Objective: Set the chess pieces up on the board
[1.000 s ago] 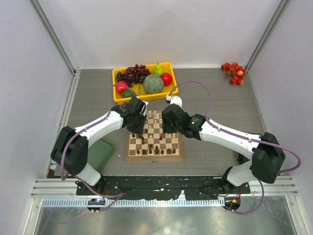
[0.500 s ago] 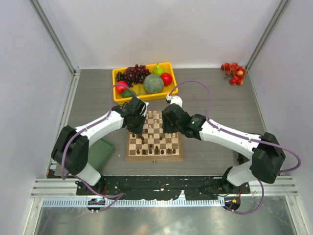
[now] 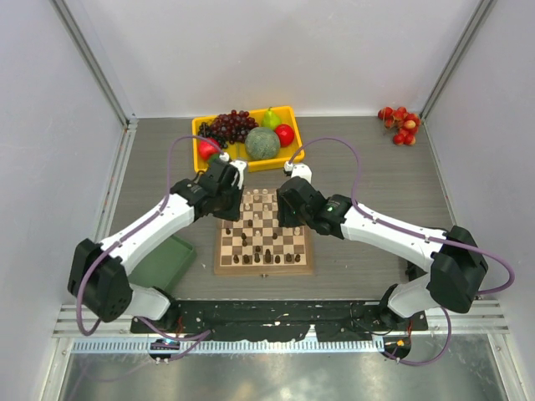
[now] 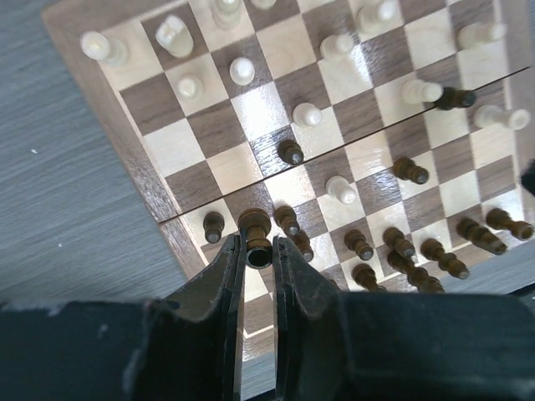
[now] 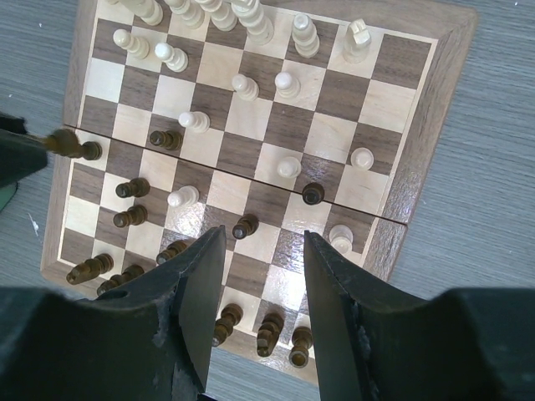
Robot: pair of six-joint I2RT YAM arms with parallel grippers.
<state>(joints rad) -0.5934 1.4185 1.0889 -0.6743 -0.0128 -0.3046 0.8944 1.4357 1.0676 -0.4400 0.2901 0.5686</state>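
Ideally the left claw (image 4: 257,251), clamped on a dark piece (image 4: 255,224), lowers it straight, square-centred; the right claw (image 5: 263,242) hangs open, empty.

- Left wrist view: dark piece (image 4: 255,224) pinched in left gripper (image 4: 257,251). Top hidden between the fingers, kind not readable.
- Same view: near stretch of board (image 4: 201,125) covered by the gripper housing. Far and right sides cut off by the frame.
- Black shape (image 4: 528,180) at right edge, clipped, not identifiable.
- Right wrist view: nearest dark pieces (image 5: 269,330) partly behind right gripper (image 5: 263,236). Near-right board corner hidden.
- Far row of pale pieces (image 5: 251,21) clipped by top edge.
- Left gripper at left edge there, mostly out of frame.
- Top view: both grippers' fingertips hidden under their wrists. Far board corners covered, chessmen too small to tell kinds.
- Green tray (image 3: 171,263) partly under left arm (image 3: 150,225).
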